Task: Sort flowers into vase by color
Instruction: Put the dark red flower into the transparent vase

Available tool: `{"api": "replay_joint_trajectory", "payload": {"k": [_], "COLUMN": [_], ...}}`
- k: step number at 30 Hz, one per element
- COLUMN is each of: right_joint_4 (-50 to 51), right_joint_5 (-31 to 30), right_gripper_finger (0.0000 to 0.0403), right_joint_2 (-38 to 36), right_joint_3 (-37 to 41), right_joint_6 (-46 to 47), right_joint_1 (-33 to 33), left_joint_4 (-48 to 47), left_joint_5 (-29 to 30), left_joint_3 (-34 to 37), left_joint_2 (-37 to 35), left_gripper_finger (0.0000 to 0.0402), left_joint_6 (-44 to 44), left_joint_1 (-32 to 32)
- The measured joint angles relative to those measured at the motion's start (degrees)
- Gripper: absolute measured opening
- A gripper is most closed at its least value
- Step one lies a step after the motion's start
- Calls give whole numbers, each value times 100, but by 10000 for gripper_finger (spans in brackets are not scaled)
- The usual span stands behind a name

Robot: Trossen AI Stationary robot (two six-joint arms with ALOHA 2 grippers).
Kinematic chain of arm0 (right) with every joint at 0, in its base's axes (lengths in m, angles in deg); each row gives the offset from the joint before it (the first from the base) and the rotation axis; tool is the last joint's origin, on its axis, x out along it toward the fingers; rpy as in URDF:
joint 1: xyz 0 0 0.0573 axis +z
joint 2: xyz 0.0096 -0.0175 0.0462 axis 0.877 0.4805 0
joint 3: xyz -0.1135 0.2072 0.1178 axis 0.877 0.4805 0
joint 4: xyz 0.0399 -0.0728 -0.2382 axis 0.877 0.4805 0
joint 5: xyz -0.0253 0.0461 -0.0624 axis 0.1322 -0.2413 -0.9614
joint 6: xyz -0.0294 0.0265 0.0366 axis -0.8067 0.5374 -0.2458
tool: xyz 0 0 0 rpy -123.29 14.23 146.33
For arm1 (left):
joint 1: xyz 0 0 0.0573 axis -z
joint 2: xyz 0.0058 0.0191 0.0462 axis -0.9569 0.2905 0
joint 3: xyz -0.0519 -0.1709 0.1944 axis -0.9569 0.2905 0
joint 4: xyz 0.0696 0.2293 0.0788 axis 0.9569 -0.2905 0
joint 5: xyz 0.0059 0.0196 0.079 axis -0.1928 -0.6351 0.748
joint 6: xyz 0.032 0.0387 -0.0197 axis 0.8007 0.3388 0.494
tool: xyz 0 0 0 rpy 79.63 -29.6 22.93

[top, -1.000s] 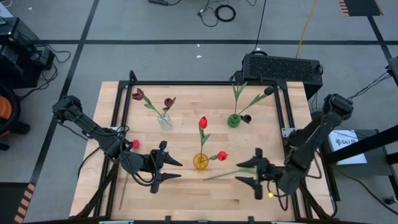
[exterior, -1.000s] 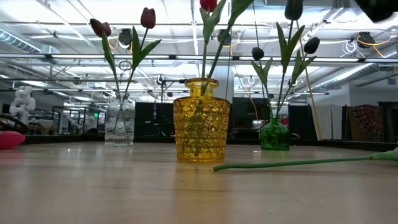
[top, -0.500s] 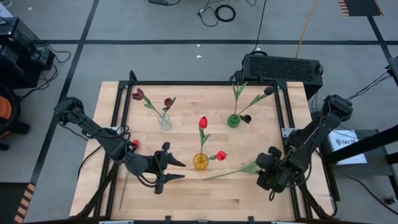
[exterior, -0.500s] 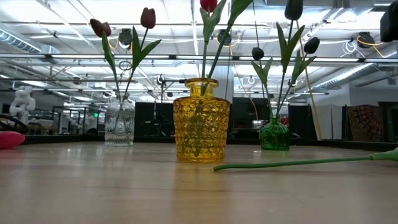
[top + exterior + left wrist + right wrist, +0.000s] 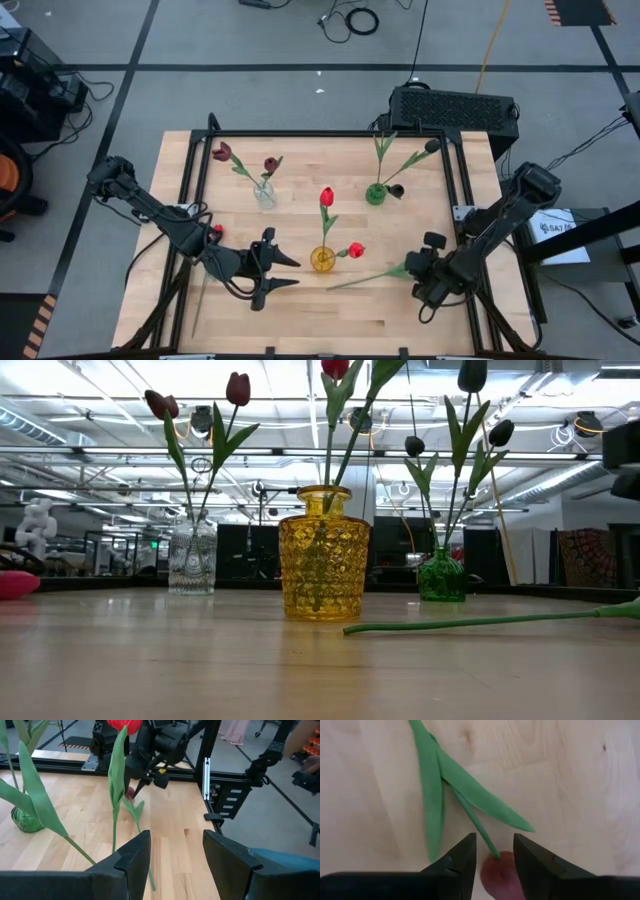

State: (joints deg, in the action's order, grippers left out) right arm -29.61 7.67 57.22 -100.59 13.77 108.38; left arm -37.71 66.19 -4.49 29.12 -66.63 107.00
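Wooden table (image 5: 300, 300) fills the high view, with three vases on it. A clear vase (image 5: 264, 193) at the back left holds two dark red flowers (image 5: 222, 152). A green vase (image 5: 375, 193) at the back right holds near-black flowers (image 5: 432, 146). A yellow vase (image 5: 322, 259) in the middle holds two bright red flowers (image 5: 326, 197). One more flower (image 5: 365, 276) lies flat on the table, to the right of the yellow vase. The right gripper (image 5: 418, 280) is down over the head end of that lying flower. The left gripper (image 5: 280, 272) waits to the left of the yellow vase, with its fingers spread apart and nothing in them. Another red flower head (image 5: 217, 231) lies near the left arm.

From the low view, the yellow vase (image 5: 323, 553) stands in front, the clear vase (image 5: 192, 558) to its left and the green vase (image 5: 441, 574) to its right. A long green stem (image 5: 470, 622) lies flat on the wood.

The left wrist view shows its two dark fingers (image 5: 132, 857) wide apart and empty. Far ahead, the other arm's gripper (image 5: 150, 770) is low over a small dark red head (image 5: 130, 793).

The right wrist view looks down on green leaves (image 5: 445, 780) and a thin stem. The dark red head (image 5: 496, 872) sits between the two fingers (image 5: 462, 860), which stand apart on either side. I cannot tell if they touch it.
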Motion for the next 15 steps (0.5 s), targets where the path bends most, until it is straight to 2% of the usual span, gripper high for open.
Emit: {"api": "replay_joint_trajectory", "payload": {"k": [10,15], "right_joint_4": [-92,-295], "right_joint_5": [109,154], "right_gripper_finger": [120,84], "right_joint_2": [526,607], "right_joint_3": [0,0], "right_joint_6": [-115,-244], "right_joint_1": [-42,-108], "left_joint_4": [-1,3], "left_joint_5": [-13,-17], "left_joint_3": [0,0], "left_joint_2": [0,0], "left_gripper_finger": [189,189], "left_joint_6": [2,1], "left_joint_1": [0,0]}}
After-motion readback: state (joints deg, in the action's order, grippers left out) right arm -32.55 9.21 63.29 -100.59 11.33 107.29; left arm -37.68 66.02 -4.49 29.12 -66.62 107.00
